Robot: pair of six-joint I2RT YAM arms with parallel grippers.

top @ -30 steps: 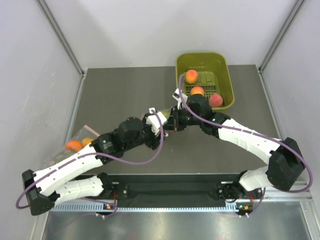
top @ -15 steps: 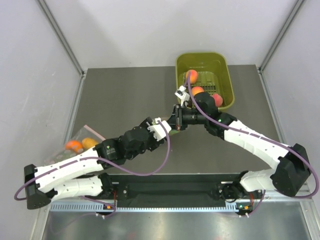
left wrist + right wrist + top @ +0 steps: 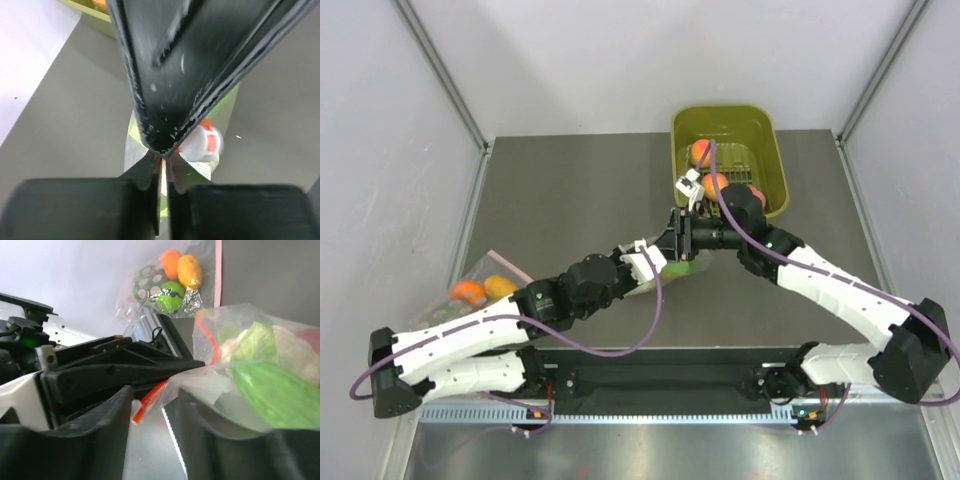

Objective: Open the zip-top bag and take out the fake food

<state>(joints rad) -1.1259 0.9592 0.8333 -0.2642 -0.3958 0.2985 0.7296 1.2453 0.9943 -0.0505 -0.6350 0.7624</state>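
The zip-top bag hangs between my two grippers at mid-table, crinkly clear plastic with an orange-red zip strip. The fake food shows through it: a green piece and white cauliflower with a bit of red. My left gripper is shut on a fold of the bag's film near its mouth. My right gripper faces it from the right with its jaws apart. The strip's end lies loose between the fingers. In the top view the left gripper and the right gripper almost touch.
An olive basket at the back right holds peaches. A second clear bag with a pale pink strip and orange pieces lies at the table's left edge. Both arms cross the front half of the table.
My left gripper has shut on the bag's film. My right gripper, shut before, has let its jaws apart. The green food now shows below the grippers.
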